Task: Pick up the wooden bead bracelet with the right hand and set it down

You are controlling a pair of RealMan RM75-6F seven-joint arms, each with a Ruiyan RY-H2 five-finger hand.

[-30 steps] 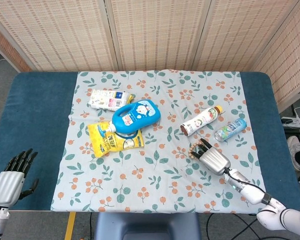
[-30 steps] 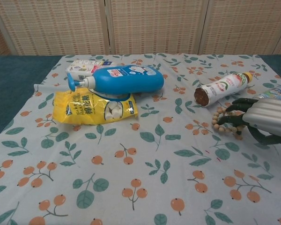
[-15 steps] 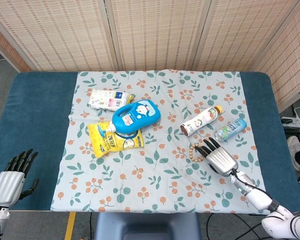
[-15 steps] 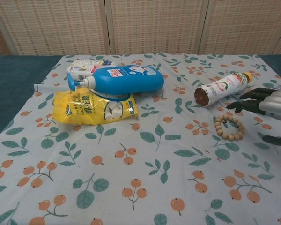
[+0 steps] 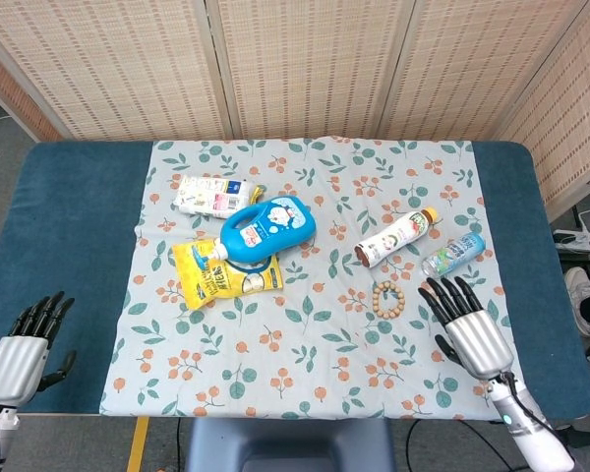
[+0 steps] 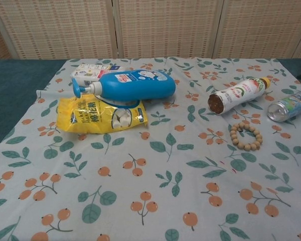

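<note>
Two hands show in our head view and neither holds anything: our right hand (image 5: 469,329) hovers with its fingers spread apart near the right edge of the flowered cloth (image 5: 315,364), and our left hand (image 5: 25,344) sits at the near left corner of the blue table (image 5: 69,226), fingers also apart, well away from everything. We see the wooden bead bracelet (image 6: 246,136) lying flat on the cloth, a closed ring just in front of the white bottle (image 6: 237,94) and to the left of our right hand, not touching either. That bottle lies on its side with its dark end facing us; we cannot tell what is in it. Beside it a blue-labelled can (image 6: 290,104) also lies on its side near the cloth's right edge. On the left half, a blue pump bottle (image 6: 133,84) lies across the top of a yellow snack bag (image 6: 100,114), whose clear window shows pale pieces inside, and a white carton (image 6: 90,71) lies behind them. We have wide open cloth across the near side, from the bag to the bracelet, and bare blue table on both flanks.
</note>
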